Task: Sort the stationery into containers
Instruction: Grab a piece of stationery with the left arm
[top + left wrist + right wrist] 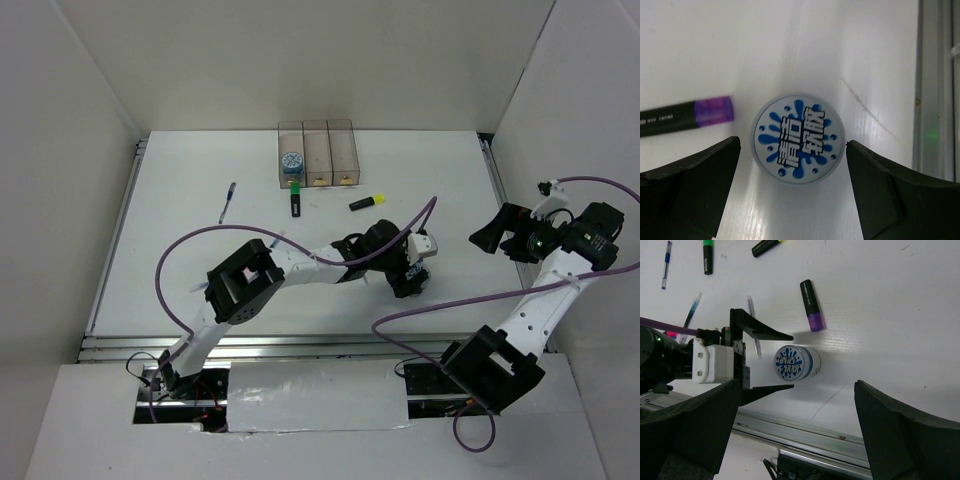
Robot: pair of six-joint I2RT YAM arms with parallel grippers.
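Jaws of the left gripper (792, 150) are standing wide apart and released, holding nothing, one on each side of a round tub of cleaning gel that is standing on the white counter (875, 60). Neither jaw is touching the tub, and a gap is showing on both sides. The tub is sitting toward the near right part of the counter, well apart from the containers (317, 150) at the far edge. Its grey rim is framing a white face splashed with blue and printed with bold characters. In the right wrist view its side wall is showing blue and white, short and drum-like. A purple-capped highlighter (690, 114) is lying near it, clear of the jaws.

The step in hand, as I am reading it, is the grasp on this tub: the jaws are bracketing it but not yet closing. The next move is calling for a centred squeeze across the tub's width, so the smooth round wall is not slipping sideways. After that would come a lift and a carry to the leftmost box, where a second tub of cleaning gel is resting.

Farther out, a green-capped highlighter (295, 200), a yellow-capped highlighter (367, 203) and a thin pen (228, 202) are lying loose on the counter. The right gripper (490, 235) is hovering off to the right, its jaws spread and empty.
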